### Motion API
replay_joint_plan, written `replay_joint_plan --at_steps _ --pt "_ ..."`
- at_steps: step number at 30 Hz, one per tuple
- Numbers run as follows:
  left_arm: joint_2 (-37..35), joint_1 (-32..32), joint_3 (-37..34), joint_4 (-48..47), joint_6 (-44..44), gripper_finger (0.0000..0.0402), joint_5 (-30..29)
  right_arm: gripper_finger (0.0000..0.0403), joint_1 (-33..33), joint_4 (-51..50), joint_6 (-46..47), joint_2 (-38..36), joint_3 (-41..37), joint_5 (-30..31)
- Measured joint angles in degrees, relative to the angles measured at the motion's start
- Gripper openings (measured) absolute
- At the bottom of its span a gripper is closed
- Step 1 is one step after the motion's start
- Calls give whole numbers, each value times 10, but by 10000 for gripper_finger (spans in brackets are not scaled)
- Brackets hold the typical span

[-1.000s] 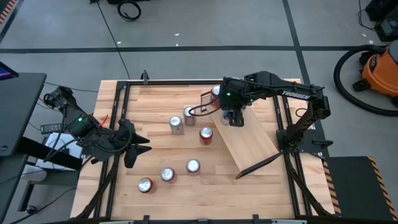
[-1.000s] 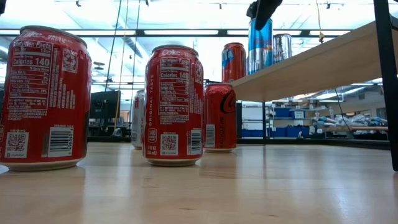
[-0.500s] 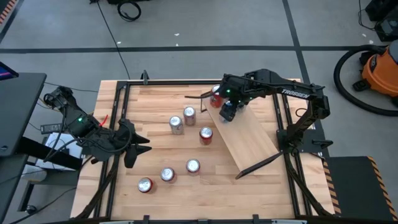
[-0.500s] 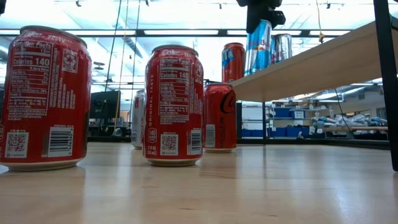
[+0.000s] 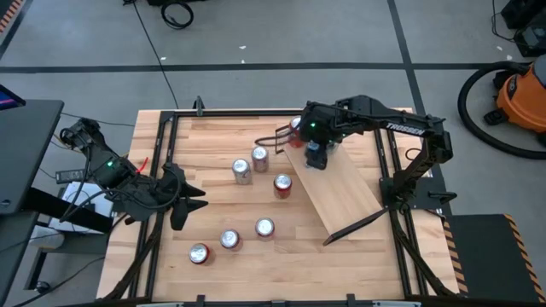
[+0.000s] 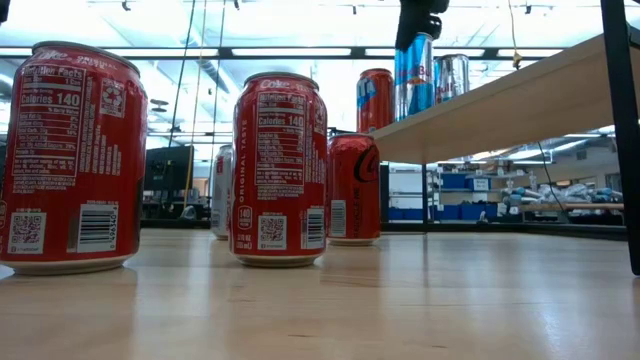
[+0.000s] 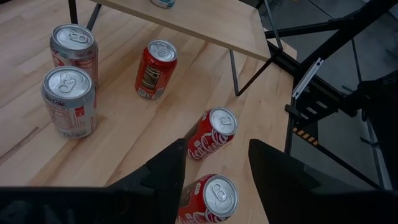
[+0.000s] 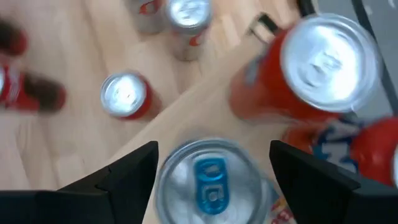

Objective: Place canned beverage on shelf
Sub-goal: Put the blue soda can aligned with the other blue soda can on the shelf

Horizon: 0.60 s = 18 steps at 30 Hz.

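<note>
Now right gripper (image 8: 211, 165) fingers stand wide, straddling upright blue-and-silver can (image 6: 415, 75) on sloped light-wood shelf (image 5: 337, 189), directly below them.

floor (image 5: 281, 34): grey, dark lines | orange vacuum (image 5: 522, 94) at right | ceiling lights (image 6: 270, 52) on

light: bright, even, from ceiling strips (image 6: 300, 52) seen in the low view
glare: ceiling blown white behind the cans (image 6: 279, 168)
shadows: soft, short
blur: right wrist view smeared, can top (image 8: 210, 180) unsharp
focus: other views sharp
</note>
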Motion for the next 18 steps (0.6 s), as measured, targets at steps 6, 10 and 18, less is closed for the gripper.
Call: replay_joint_plan --at_steps 6,10,18 --pt "0 0 0 0 0 185 0 335 7 0 -129 0 0 -4" --pt "0 0 0 0 0 185 0 336 6 0 -194 0 0 -4" --pt "0 0 0 0 -6 185 0 296 6 0 -196 0 0 -4"
